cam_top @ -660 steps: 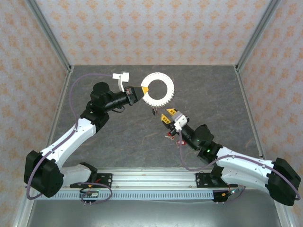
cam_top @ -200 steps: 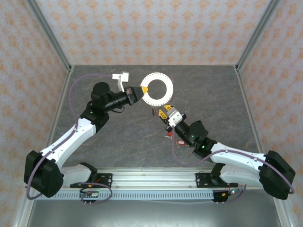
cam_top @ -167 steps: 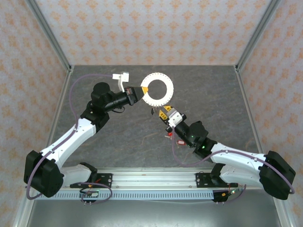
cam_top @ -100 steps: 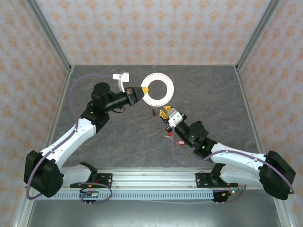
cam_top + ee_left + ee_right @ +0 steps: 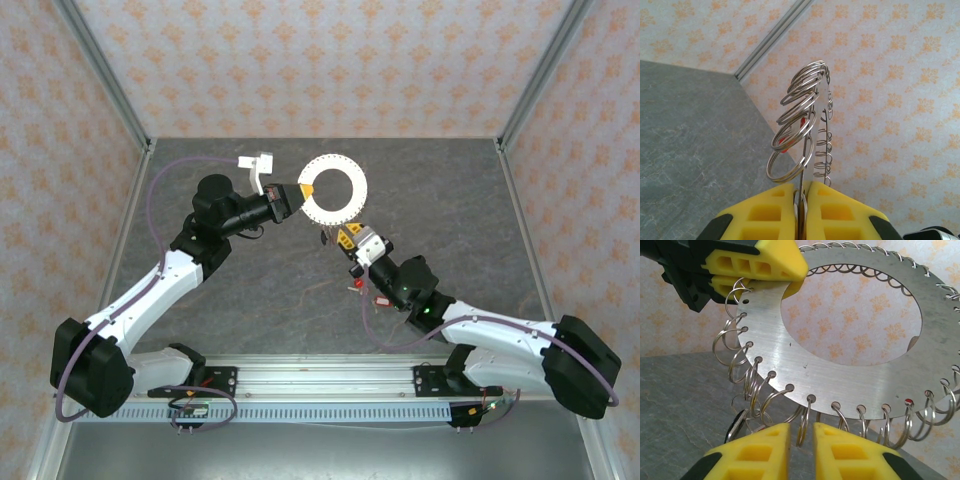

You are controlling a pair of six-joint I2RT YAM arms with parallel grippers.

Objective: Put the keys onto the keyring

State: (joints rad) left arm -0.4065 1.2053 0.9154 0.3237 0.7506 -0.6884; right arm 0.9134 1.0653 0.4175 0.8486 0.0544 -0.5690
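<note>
Right wrist view: the right gripper (image 5: 801,440) has its yellow fingers (image 5: 760,447) drawn close, with a slim gap between them. One wire loop (image 5: 804,426) of the keyring (image 5: 790,365) hangs in that gap; whether the pads pinch it cannot be told. The keyring is held roughly level just above and beyond these fingers. It is a flat grey metal disc with a wide hole, its rim strung all round with such loops.

In the left wrist view the left gripper (image 5: 801,192) is clamped tight on the disc's edge, and the disc juts out edge-on from between its fingers.

From the top external view, loose keys (image 5: 357,286) with red tags lie behind the right fingers, beside that arm's wrist. They rest on the grey, marbled table (image 5: 450,200). Pale walls (image 5: 300,60) printed with orange flower motifs close the space in, with slanting metal posts (image 5: 113,90) at the corners.
</note>
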